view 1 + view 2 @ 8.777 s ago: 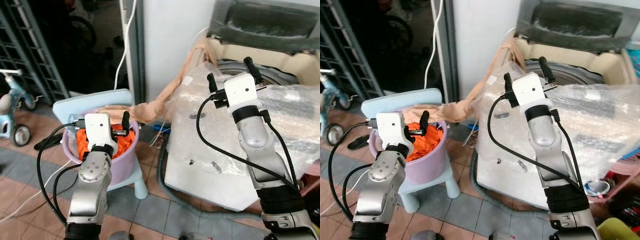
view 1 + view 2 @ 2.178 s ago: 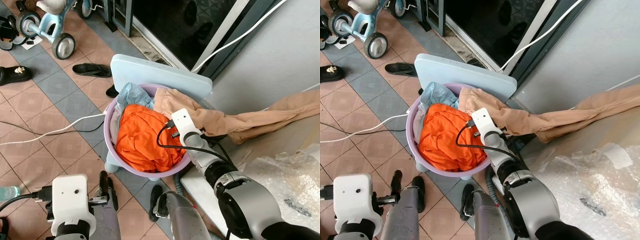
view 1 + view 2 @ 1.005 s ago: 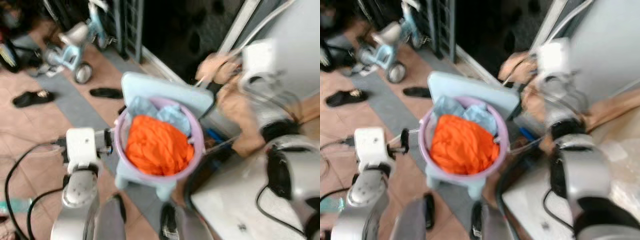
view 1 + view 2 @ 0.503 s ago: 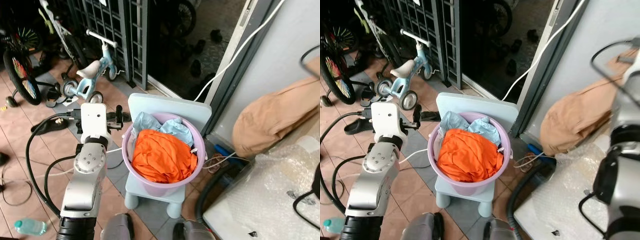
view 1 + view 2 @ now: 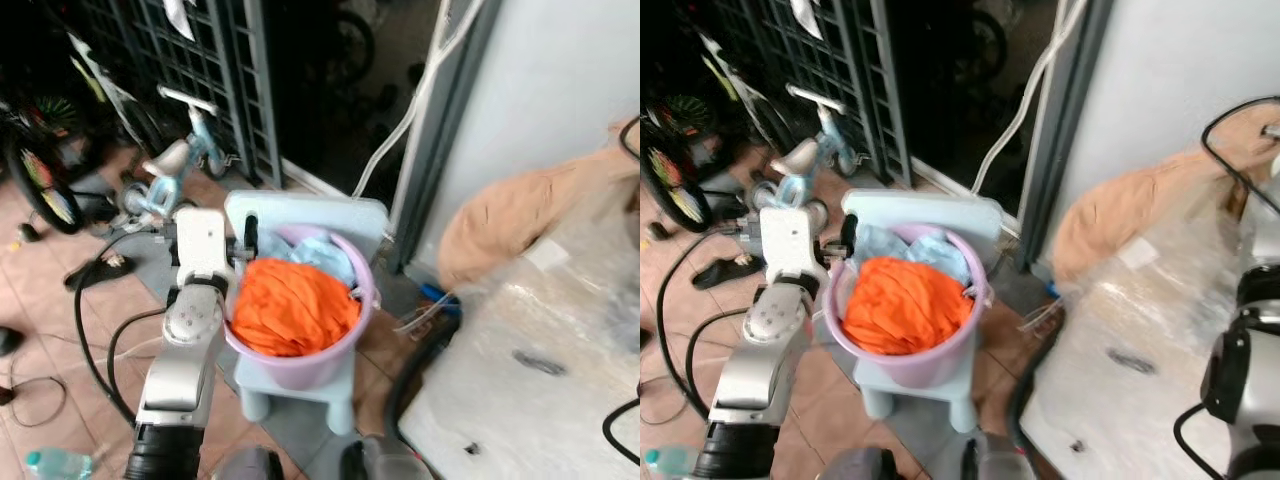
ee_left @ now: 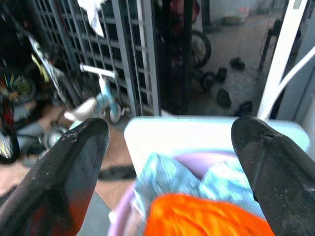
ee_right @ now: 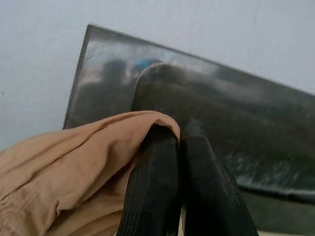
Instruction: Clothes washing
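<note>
Tiled porch floor (image 5: 60, 350) in pink and grey, with a white wall (image 5: 560, 90) on the right and a dark doorway behind metal grilles (image 5: 170, 70). A couple of cables snake across the tiles, and the head views are a bit blurry.

Closest in, on the right, there's a white washing machine top (image 5: 520, 380) partly under crinkly clear plastic wrap (image 5: 1180, 260).

The tan garment (image 5: 520, 215) hangs bunched up over that plastic, and the right gripper (image 7: 179, 162) has it. In the right wrist view both black fingers are pressed tight together with the tan cloth pinched over one of them, and a dark grey lid (image 7: 197, 98) sits behind against the wall.

Left of the machine stands a small pale blue plastic chair (image 5: 300, 215), and a lilac wash basin (image 5: 300, 360) sits on its seat. The basin holds a heap of orange clothing (image 5: 290, 305) in front with a light blue piece (image 5: 320, 255) tucked behind it (near the chair back).

The left gripper (image 6: 172, 142) hovers just beside the basin's rim on its left side, fingers spread wide apart and holding nothing. Its wrist view looks straight over the basin between the two fingers.

Further back on the left there's a kid's balance bike (image 5: 175, 160), a bigger bicycle wheel (image 5: 35, 175) and a dark sandal (image 5: 95, 270) on the floor. A white hose (image 5: 420, 90) runs up beside the door frame.
</note>
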`<state>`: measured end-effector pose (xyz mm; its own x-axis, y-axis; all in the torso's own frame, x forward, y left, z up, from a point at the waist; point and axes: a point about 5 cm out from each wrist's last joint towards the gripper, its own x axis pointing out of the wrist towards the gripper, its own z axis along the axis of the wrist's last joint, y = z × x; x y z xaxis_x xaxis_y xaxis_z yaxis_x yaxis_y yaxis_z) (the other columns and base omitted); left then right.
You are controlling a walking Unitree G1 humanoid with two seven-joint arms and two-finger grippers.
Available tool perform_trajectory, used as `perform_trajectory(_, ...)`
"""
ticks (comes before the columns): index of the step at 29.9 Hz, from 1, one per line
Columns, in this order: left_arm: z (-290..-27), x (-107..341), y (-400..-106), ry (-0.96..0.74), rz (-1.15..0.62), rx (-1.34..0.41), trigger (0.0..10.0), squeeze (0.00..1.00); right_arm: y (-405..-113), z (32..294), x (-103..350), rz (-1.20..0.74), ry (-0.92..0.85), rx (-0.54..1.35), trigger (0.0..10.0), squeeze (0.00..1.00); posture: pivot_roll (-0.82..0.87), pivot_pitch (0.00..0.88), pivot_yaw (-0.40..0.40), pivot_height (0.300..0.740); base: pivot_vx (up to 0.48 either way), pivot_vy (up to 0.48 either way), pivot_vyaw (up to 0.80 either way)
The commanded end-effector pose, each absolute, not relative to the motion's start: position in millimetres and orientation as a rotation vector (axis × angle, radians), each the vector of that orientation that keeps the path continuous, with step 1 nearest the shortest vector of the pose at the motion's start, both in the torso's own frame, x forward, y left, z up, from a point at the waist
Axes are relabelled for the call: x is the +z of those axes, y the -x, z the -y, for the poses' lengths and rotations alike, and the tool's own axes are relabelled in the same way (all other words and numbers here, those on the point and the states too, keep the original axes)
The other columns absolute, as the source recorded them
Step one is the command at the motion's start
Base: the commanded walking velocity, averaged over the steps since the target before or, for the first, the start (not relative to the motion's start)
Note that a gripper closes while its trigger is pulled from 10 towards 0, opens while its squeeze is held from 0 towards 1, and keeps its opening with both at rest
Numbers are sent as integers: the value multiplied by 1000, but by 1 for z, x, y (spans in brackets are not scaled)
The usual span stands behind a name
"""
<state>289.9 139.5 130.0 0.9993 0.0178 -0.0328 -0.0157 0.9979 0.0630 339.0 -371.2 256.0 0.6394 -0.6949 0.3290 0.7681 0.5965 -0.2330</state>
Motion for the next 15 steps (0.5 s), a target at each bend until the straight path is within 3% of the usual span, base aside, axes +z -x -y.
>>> perform_trajectory(1,-144,132,-290,-62,-23,38,10000,0,-341,367,268,254,369,-850,0,0,-21,0,16,740,0,0,0)
perform_trajectory(6,-144,127,-288,-61,-31,33,10000,0,-338,372,264,229,379,-872,1020,0,-23,0,18,740,0,0,-235)
perform_trajectory(8,-144,126,-288,-64,-34,32,10000,0,-334,378,261,209,381,-897,10000,0,-27,0,17,740,0,0,0)
perform_trajectory(13,-143,126,-290,-59,-35,34,10000,0,-327,387,257,174,401,-937,10000,0,-32,0,17,740,0,0,0)
perform_trajectory(15,-143,126,-290,-54,-34,34,10000,0,-316,397,244,119,415,-991,10000,0,-36,0,16,740,0,0,-744)
